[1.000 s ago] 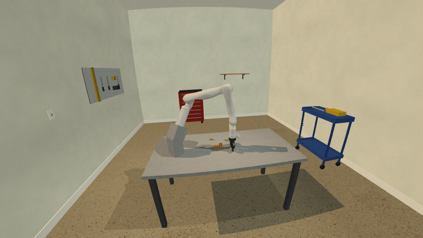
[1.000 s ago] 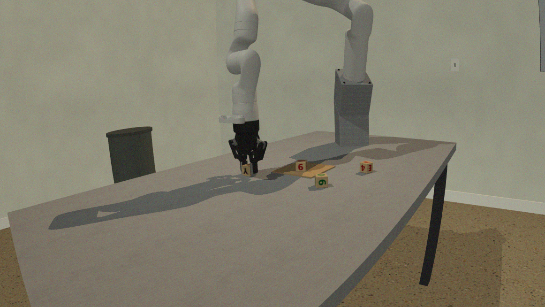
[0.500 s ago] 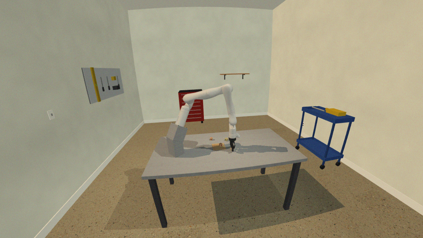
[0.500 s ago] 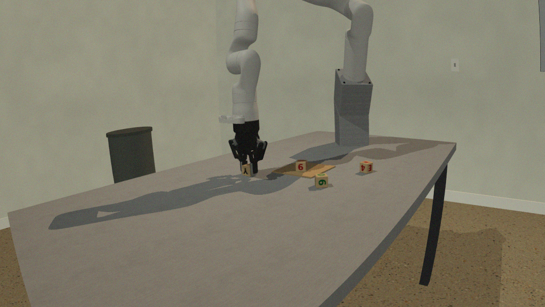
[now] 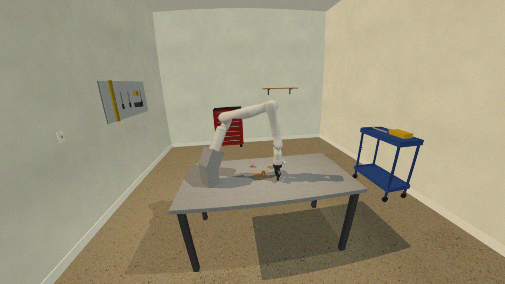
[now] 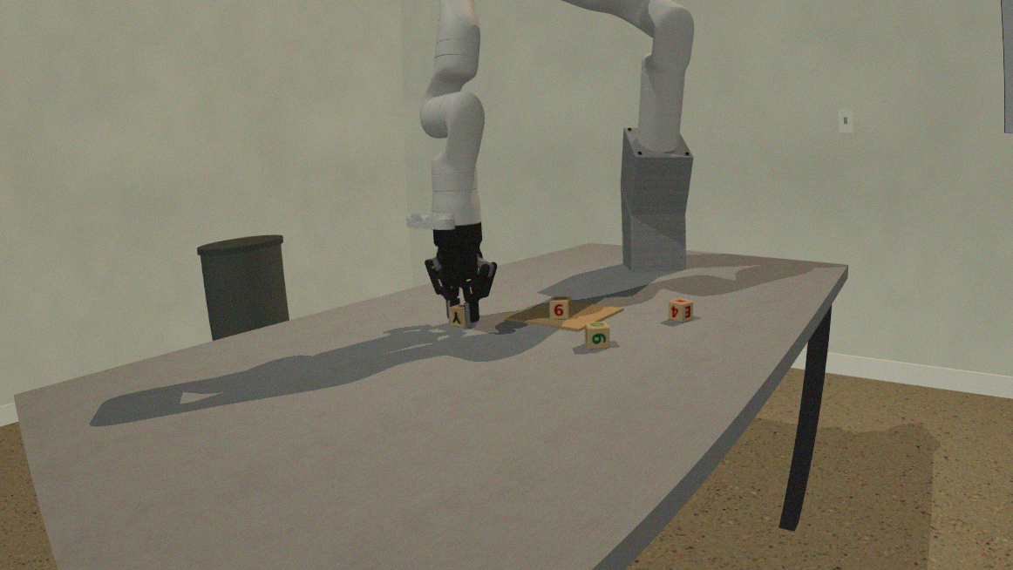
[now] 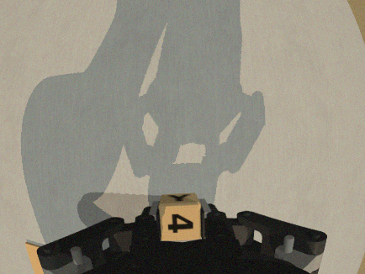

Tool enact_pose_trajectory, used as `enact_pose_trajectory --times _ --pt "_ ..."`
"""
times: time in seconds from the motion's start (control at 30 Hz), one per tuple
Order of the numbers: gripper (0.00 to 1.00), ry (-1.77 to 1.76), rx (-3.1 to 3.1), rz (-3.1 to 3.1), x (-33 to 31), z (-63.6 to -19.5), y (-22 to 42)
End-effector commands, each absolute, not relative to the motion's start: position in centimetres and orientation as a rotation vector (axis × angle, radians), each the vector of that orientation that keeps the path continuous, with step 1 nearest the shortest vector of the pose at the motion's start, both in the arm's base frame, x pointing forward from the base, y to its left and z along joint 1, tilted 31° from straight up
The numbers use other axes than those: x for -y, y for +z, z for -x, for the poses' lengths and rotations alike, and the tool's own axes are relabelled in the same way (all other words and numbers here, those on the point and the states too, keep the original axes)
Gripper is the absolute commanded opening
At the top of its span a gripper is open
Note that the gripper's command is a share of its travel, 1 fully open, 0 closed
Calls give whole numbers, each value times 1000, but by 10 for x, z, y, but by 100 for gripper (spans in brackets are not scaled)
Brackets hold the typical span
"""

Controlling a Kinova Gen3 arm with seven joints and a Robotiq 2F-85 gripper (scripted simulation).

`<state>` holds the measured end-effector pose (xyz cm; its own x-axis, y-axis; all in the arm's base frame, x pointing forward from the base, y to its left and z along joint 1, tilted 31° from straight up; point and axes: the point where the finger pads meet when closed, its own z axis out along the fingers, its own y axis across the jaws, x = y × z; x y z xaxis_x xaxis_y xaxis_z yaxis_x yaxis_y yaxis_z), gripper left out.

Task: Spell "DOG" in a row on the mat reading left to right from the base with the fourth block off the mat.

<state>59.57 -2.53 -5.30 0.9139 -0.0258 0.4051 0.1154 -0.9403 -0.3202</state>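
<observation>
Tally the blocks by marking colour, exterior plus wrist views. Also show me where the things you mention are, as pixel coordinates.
Red: 2 (block on the mat (image 6: pixel 559 308), block with E and 4 (image 6: pixel 680 310))
Green: 1 (block with green 6 (image 6: pixel 596 335))
Black: 1 (block in the fingers (image 6: pixel 458 316))
Total: 4

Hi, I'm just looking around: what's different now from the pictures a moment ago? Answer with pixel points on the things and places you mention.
Nothing has visibly changed. The fingers (image 5: pixel 277 172) (image 6: pixel 474 311) still grip the Y block (image 5: pixel 276 178) (image 6: pixel 458 316) (image 7: pixel 181 223) in the same place. The red 6 block (image 5: pixel 263 172) (image 6: pixel 560 308) on the mat (image 5: pixel 257 176) (image 6: pixel 601 313), the green 6 block (image 5: pixel 270 166) (image 6: pixel 597 336) and the red E block (image 5: pixel 251 165) (image 6: pixel 680 311) off it all stayed put.
</observation>
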Motion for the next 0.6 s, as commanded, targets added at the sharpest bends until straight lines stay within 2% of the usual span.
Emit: enact_pose_trajectory --times 0.0,0.57 --pt "26 -592 60 2734 26 -597 -51" --pt "26 -582 69 2733 55 -559 25"
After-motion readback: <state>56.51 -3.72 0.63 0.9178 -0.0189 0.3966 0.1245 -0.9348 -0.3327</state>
